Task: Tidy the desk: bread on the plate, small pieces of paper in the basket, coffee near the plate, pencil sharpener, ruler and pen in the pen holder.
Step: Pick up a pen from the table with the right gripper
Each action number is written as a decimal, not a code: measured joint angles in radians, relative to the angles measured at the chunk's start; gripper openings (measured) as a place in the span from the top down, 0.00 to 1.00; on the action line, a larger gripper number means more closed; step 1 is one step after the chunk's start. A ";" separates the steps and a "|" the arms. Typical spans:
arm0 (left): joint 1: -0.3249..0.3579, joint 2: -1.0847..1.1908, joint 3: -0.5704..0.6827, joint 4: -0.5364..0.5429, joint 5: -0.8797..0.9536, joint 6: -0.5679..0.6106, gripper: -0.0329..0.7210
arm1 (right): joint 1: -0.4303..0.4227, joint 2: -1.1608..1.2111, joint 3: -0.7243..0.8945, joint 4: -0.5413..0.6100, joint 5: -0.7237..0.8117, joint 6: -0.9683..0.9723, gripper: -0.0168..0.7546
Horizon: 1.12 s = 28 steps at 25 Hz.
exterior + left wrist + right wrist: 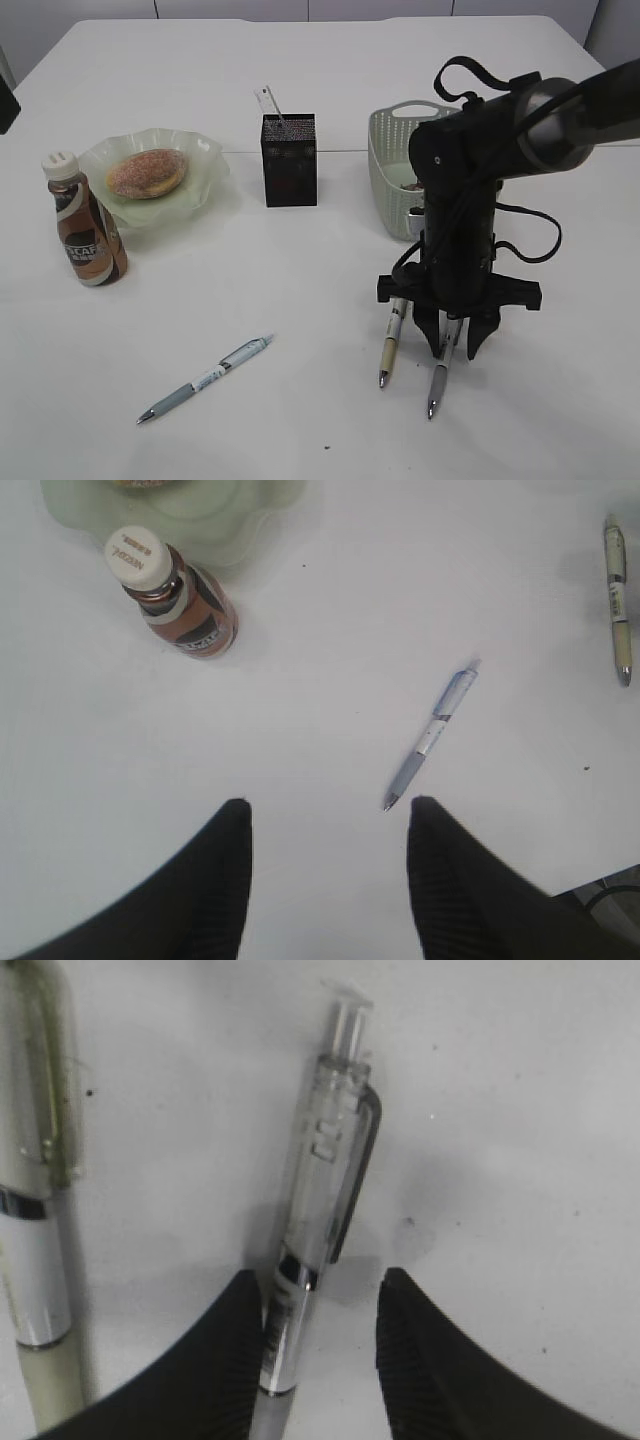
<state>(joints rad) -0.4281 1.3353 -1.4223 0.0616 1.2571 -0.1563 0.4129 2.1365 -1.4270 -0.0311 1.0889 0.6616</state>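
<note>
Pale panelled wall behind.

Matt white desk, translucent glossy green glass plate, clear plastic pen, perforated plastic basket, ribbed black claw fingers

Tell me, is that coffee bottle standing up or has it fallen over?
Standing upright. The coffee bottle rests on its base on the desk with its white cap on top, just beside the green plate.
</note>
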 joint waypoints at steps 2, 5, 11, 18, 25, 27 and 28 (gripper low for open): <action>0.000 0.000 0.000 0.000 0.000 0.000 0.47 | 0.000 0.000 0.000 -0.013 0.000 0.000 0.62; 0.000 0.000 0.000 0.000 0.000 0.000 0.47 | 0.000 0.000 0.000 -0.017 0.000 0.000 0.62; 0.000 0.000 0.000 0.000 0.000 0.000 0.47 | 0.000 0.000 0.000 -0.017 0.008 0.000 0.62; 0.000 0.000 0.000 0.000 0.000 0.000 0.47 | 0.000 0.000 0.000 -0.007 -0.016 0.002 0.62; 0.000 0.000 0.000 0.000 0.000 0.000 0.47 | 0.000 0.000 0.000 0.000 -0.037 0.002 0.62; 0.000 0.000 0.000 0.000 0.000 0.000 0.47 | 0.000 0.002 0.000 0.000 -0.042 0.002 0.62; 0.000 0.000 0.000 0.000 0.000 0.000 0.47 | 0.000 0.002 0.000 0.000 -0.041 0.002 0.62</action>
<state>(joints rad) -0.4281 1.3353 -1.4223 0.0616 1.2571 -0.1563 0.4129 2.1387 -1.4270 -0.0312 1.0476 0.6632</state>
